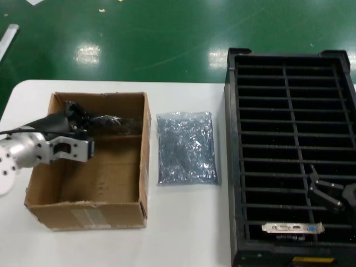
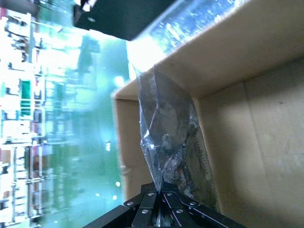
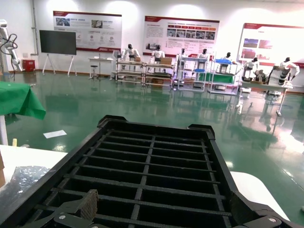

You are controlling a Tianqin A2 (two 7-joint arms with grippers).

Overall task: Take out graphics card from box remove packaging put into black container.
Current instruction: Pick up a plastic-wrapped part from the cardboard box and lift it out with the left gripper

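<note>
A bagged graphics card point(image 2: 173, 152) stands inside the box point(image 1: 130, 214), its packaging point(image 2: 156, 118) edge pinched between the left gripper point(image 2: 160, 202) jaws. Over the black container point(image 1: 231, 167), the right gripper point(image 1: 328, 192) hangs with jaws apart.

The left gripper point(image 1: 83, 130) is reached forward from the left, fingers closed together. The right gripper point(image 1: 328, 192) is held spread open at lower right.

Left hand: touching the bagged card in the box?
Touching. The left wrist view shows the left hand pinching the bagged card inside the box.
</note>
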